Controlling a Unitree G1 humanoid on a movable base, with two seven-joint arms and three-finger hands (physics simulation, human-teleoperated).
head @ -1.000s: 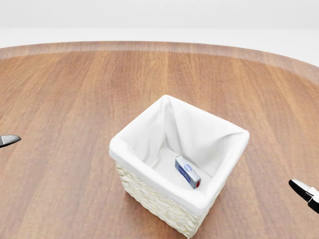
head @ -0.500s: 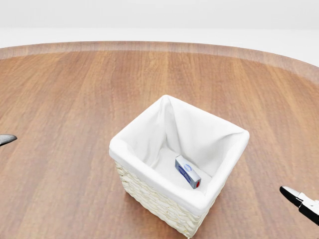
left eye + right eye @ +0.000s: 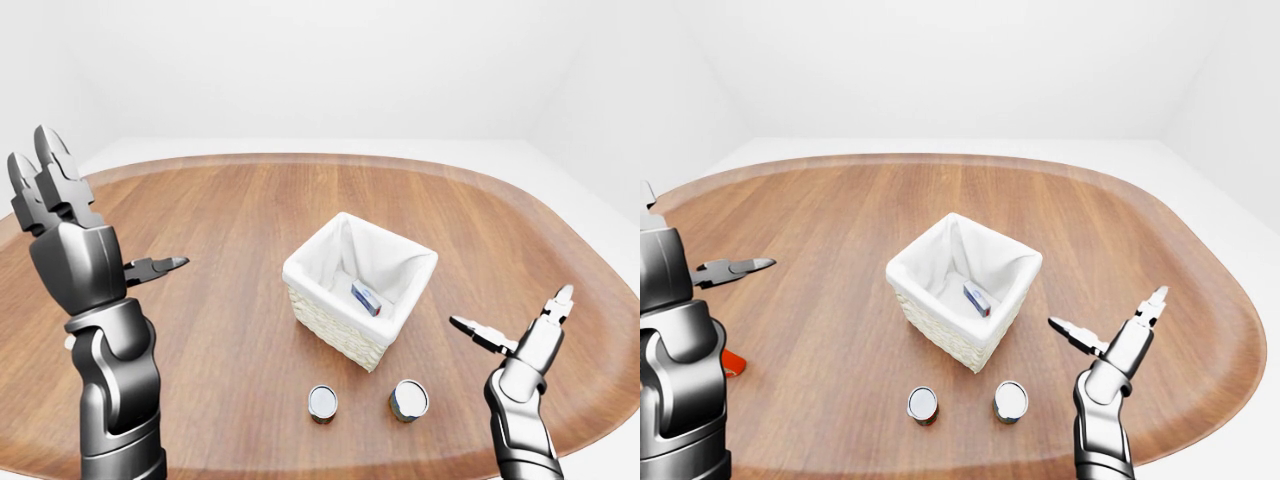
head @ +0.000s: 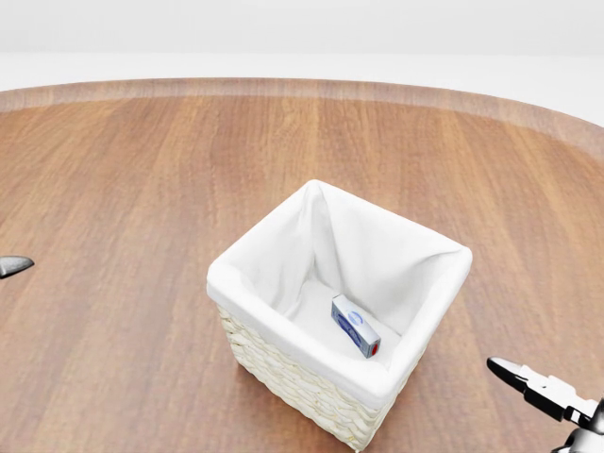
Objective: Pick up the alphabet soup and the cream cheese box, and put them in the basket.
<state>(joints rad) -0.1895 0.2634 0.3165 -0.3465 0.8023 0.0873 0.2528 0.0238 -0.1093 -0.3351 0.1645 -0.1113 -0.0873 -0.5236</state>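
Observation:
The wicker basket (image 3: 335, 330) with a white liner stands in the middle of the wooden table. The blue and white cream cheese box (image 4: 356, 326) lies inside it on the liner. Two upright cans stand below the basket in the left-eye view, one on the left (image 3: 322, 403) and one on the right (image 3: 408, 399). I cannot tell which is the alphabet soup. My left hand (image 3: 100, 215) is raised at the left, open and empty. My right hand (image 3: 515, 312) is low on the right of the basket, open and empty, above and to the right of the right can.
The oval wooden table (image 3: 230, 220) has a raised rim, with white floor beyond it. A small red thing (image 3: 732, 362) lies at the left in the right-eye view, partly hidden behind my left arm.
In the head view my right hand's fingertip has moved left, toward the basket, and shows more. The left fingertip has barely moved. The basket and the box are unmoved.

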